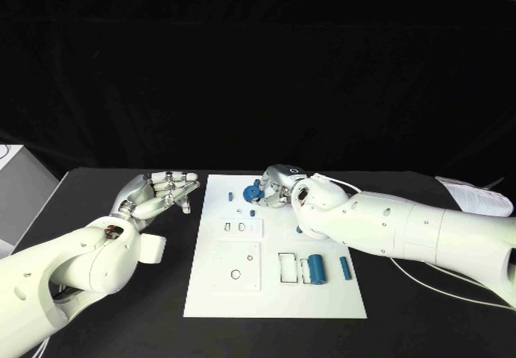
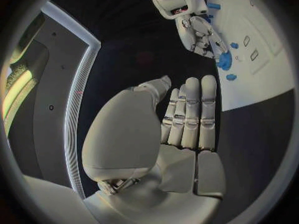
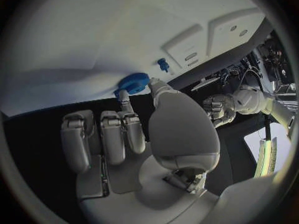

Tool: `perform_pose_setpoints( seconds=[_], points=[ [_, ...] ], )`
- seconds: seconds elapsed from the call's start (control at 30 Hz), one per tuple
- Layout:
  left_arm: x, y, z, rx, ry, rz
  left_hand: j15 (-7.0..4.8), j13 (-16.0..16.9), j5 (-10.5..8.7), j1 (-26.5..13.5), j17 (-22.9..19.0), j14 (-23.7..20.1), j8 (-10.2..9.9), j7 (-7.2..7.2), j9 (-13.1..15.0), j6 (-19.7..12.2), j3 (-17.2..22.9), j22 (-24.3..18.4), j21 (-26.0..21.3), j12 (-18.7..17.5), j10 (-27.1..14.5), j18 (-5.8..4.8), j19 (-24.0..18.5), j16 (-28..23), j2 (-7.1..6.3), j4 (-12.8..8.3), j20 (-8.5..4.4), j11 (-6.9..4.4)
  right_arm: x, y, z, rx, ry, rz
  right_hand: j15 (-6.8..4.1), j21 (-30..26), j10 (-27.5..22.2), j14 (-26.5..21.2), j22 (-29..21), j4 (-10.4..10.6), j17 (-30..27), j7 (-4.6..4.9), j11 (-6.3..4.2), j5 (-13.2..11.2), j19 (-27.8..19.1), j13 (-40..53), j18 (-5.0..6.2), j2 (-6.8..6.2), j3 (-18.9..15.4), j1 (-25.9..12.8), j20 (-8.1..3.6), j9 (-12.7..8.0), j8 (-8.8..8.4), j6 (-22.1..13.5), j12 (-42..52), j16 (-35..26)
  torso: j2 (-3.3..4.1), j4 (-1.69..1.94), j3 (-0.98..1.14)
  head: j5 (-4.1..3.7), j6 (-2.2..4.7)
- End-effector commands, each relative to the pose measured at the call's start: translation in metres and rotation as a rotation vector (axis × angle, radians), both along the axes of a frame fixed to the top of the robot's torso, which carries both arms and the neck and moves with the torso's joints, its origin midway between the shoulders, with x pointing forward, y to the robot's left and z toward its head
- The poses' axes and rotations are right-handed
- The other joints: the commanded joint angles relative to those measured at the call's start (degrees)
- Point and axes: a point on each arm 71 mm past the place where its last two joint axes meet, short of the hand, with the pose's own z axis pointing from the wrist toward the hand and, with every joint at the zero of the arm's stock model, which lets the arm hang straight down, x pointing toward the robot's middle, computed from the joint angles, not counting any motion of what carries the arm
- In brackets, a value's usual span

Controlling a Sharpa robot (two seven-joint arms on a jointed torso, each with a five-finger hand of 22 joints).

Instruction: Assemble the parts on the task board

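Head view: early in the job, by my read. The task board [image 1: 275,298] has loose parts lying flat on it: a blue cylinder [image 1: 318,267] and a smaller blue pin [image 1: 345,268] well behind the right hand [image 1: 282,184], toward the robot, next to a black-outlined slot [image 1: 288,267]. The two small slots [image 1: 242,225] in the raised block look unfilled, and so does the square plate [image 1: 236,265]. A small blue peg [image 1: 230,195] lies at the board's far end, just off to the side of the right hand, between the two hands. Right hand is at the board's far edge, fingertips on a round blue disc part [image 1: 252,193]; it looks pinched between thumb and finger, but I can't tell whether it's lifted or resting on the board. Left hand [image 1: 161,192] is off the board above the black table [image 1: 107,186], holding nothing, fingers partly folded.

Left wrist view: left hand [image 2: 187,119] released, fingers straight and side by side, nothing in the palm. Disc part [image 2: 224,60] is well ahead of it, at the right hand's [image 2: 199,35] fingertips.

Right wrist view: thumb and one finger of the right hand [image 3: 143,129] reach to the disc part [image 3: 132,82] and touch it; the other fingers are curled short of it. Small peg [image 3: 163,64] is just beyond the disc. Most of the assembly is left, as far as I can judge.
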Motion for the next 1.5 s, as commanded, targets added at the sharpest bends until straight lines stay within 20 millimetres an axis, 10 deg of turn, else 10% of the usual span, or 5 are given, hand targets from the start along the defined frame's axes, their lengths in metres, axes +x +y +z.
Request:
perform_pose_setpoints(
  seconds=[0.03,0.53,0.93,1.33,1.5],
  points=[
    [0.0,-0.001,0.001,-0.004,-0.006,-0.013,0.11,0.01,-0.05,-0.34,0.03,-0.28,-0.21,0.04,0.06,-0.36,0.32,0.09,0.31,-0.2,-0.55,0.87,-0.63,0.26,-0.14,-0.01,0.02,0.16,-0.004,-0.001,-0.004,-0.019,0.017,0.011,0.07,0.13,5.99,5.97,15.08,-0.06,15.07,-0.04,0.01,0.15,6.0,15.06,-0.39,0.12,0.12,-0.25,0.26,-0.02,-0.14,-0.32,0.12,0.36,-0.02,-0.01,0.01,0.08,0.01],
    [0.001,0.001,0.0,-0.002,-0.006,-0.005,0.11,0.01,-0.05,-0.34,0.03,-0.28,-0.21,0.04,0.06,-0.36,0.32,0.09,0.31,-0.2,-0.55,0.87,-0.63,0.26,-0.14,-0.01,0.02,0.16,-0.019,-0.031,0.016,0.092,-0.107,0.013,-0.07,0.13,5.99,5.97,15.08,-0.32,15.07,-0.09,-0.06,1.03,6.0,15.06,-0.39,-0.3,1.01,1.34,0.1,-0.03,-0.14,0.08,0.12,0.36,-0.13,-0.36,0.1,0.04,0.54],
    [0.005,0.004,-0.004,-0.001,0.0,0.004,0.18,0.04,-0.06,-0.57,-0.01,-0.38,-0.19,0.11,0.11,-0.34,0.33,0.13,0.41,-0.11,-0.52,0.85,-0.76,0.24,-0.15,0.02,0.07,0.21,-0.022,-0.119,0.04,0.353,-0.004,0.07,-0.14,-1.91,5.91,5.97,12.85,-2.84,15.07,0.18,0.12,-3.19,4.73,14.98,0.26,-3.01,3.71,14.37,0.0,-0.29,-0.45,0.01,0.04,0.36,-0.67,-1.1,0.7,-1.35,1.53],
    [0.004,0.003,-0.011,-0.001,0.015,-0.001,0.17,0.17,-0.06,-0.7,-0.08,-0.49,-0.05,0.12,0.21,-0.11,0.4,0.15,0.49,0.16,-0.03,0.87,-0.92,0.2,-0.08,-0.01,0.11,0.15,-0.019,-0.198,0.034,0.223,0.024,-0.018,0.0,-1.47,5.99,5.97,13.36,-4.02,15.07,0.17,0.24,-1.7,5.03,15.06,0.12,-4.32,3.73,17.64,0.22,-0.49,-0.65,-0.48,0.12,0.36,-0.8,-1.45,1.47,-2.85,1.89],
    [0.004,0.003,-0.013,0.0,0.018,-0.003,0.12,0.28,-0.06,-0.72,-0.1,-0.5,-0.02,0.07,0.26,-0.06,0.45,0.18,0.56,0.38,0.4,0.88,-1.0,0.22,-0.07,-0.1,0.1,0.05,-0.018,-0.203,0.027,0.168,0.042,-0.023,-0.12,-1.54,5.99,5.97,13.29,-3.97,15.07,0.08,0.14,-1.87,4.99,15.06,0.14,-4.45,3.57,17.63,0.14,-0.55,-0.78,-0.7,0.12,0.36,-0.76,-1.34,1.4,-2.77,1.66]
  ],
)
